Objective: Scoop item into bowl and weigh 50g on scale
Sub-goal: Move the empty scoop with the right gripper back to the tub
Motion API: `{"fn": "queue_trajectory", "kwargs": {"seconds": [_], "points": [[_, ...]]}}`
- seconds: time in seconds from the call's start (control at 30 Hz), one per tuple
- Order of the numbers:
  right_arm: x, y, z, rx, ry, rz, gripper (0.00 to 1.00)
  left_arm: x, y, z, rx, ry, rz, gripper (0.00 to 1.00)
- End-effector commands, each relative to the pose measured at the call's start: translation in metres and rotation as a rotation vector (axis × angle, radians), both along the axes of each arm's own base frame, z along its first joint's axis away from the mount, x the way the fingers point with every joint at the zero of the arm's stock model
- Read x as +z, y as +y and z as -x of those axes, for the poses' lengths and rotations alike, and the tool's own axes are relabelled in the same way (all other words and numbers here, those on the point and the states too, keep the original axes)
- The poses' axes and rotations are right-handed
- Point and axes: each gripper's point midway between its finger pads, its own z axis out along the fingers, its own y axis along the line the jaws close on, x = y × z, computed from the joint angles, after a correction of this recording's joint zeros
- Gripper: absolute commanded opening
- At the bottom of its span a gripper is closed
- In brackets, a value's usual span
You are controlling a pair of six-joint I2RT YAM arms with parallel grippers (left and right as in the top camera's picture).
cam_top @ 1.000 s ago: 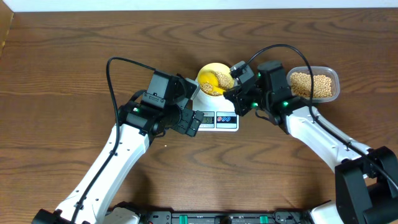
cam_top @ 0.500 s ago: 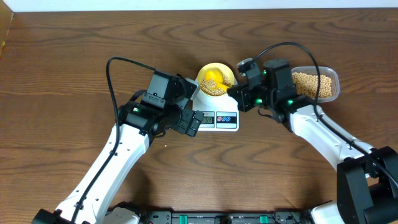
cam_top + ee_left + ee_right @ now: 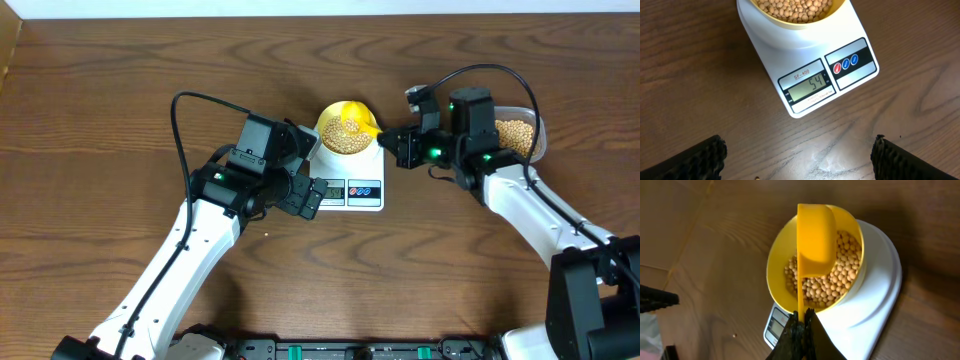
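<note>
Pulls emptied scoop, pinched in right claw, toward 3 o'clock from bowl. Reads 54 on scale: likely overshoots. Holds left claw spread.

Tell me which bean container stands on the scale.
The yellow bowl does, on the scale; the clear tub sits directly on the table.

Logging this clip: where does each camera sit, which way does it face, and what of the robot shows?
Overhead: above the brown wooden table, looking straight down; left arm and right arm show.
Left wrist: on the left arm, looking down at the white digital kitchen scale reading 54; open left gripper at the bottom corners.
Right wrist: looks along the right gripper, shut on the yellow handled scoop at the small pale-yellow bowl of tan beans.
Shared: both wrist views show scale and bowl.
</note>
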Motion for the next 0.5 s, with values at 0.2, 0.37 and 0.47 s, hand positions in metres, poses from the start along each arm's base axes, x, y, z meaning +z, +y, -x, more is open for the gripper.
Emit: {"fn": "queue_trajectory", "kwargs": {"seconds": [0.2, 0.37, 0.47], "points": [[0.048, -0.027, -0.016, -0.116, -0.013, -0.145, 0.01, -0.004, 0.0, 0.002, 0.005, 0.012, -0.004, 0.95], [0.074, -0.047, -0.015, -0.138, -0.023, -0.212, 0.01, -0.004, 0.0, 0.002, 0.006, 0.012, -0.004, 0.95], [0.085, -0.058, -0.014, -0.156, -0.043, -0.22, 0.02, -0.004, 0.0, 0.002, 0.005, 0.012, -0.004, 0.95]]}}
